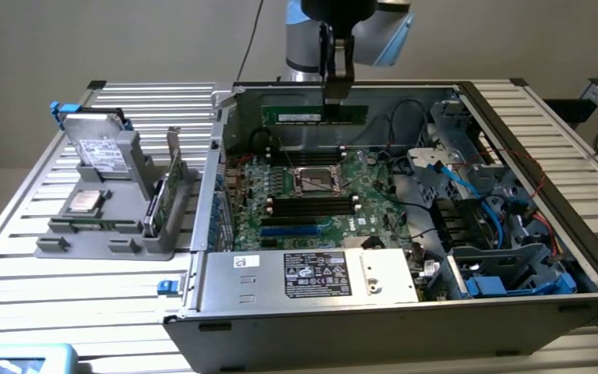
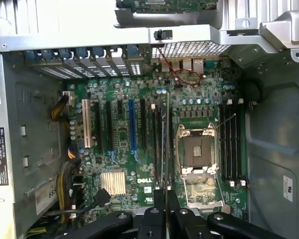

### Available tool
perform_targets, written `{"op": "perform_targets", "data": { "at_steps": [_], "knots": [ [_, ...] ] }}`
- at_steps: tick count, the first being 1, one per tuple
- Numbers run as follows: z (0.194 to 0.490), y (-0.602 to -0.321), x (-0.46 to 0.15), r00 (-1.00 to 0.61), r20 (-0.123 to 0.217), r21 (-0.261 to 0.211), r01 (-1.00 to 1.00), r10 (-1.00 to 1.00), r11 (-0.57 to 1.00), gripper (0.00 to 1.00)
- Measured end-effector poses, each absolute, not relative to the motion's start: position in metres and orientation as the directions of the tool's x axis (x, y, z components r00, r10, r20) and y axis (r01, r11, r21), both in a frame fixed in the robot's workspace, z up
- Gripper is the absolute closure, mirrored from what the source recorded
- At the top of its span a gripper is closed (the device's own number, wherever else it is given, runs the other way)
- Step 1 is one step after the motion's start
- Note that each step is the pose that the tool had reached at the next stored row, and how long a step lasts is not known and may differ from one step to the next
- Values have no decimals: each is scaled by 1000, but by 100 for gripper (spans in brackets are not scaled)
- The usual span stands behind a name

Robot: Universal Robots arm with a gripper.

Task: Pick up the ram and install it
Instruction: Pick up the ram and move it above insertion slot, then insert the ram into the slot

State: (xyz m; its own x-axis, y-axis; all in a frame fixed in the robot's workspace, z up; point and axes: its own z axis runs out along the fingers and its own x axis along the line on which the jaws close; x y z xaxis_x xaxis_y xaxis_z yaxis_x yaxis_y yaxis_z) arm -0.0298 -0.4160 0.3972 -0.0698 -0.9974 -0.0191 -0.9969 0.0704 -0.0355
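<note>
While pinched between the narrow black fingers of the closed gripper (image 1: 335, 95), the ram (image 1: 297, 115), a thin green stick with a pale label, hangs over the motherboard (image 1: 310, 204) inside the open grey metal case (image 1: 382, 331). The wrist view catches it edge-on, a thin line above the long black slots (image 2: 156, 144) beside the square CPU socket (image 2: 197, 152). Within the case, the exterior view shows blue cables (image 1: 455, 183) and a labelled steel power-supply box (image 1: 310, 274).

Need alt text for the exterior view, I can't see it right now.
The gripper holds the ram level over the motherboard in the open case. On the exterior view's left, a grey stand carries a hard drive and a card.
</note>
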Motion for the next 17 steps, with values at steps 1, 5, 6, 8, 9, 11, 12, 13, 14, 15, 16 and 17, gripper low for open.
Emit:
{"op": "perform_targets", "data": {
  "at_steps": [1,5,6,8,9,11,12,13,14,15,16,17],
  "knots": [
    [397,-415,-30,-69,-19,-35,-997,-997,70,86],
    [393,-411,-30,-68,-20,-35,-997,-997,69,86],
    [391,-409,-30,-68,-20,-35,-997,-998,68,86],
    [388,-407,-30,-67,-20,-35,-997,-998,68,86],
    [387,-406,-30,-66,-20,-35,-997,-998,67,86],
    [384,-405,-30,-66,-20,-35,-997,-998,66,86],
    [383,-404,-30,-65,-20,-35,-997,-998,66,86],
    [381,-403,-30,-65,-20,-35,-997,-998,65,86],
    [380,-402,-30,-64,-20,-35,-997,-998,65,86],
    [378,-401,-30,-64,-20,-35,-997,-998,64,86],
    [376,-400,-30,-63,-20,-35,-997,-998,64,86],
    [375,-399,-29,-63,-20,-35,-997,-998,63,86]
  ]
}}
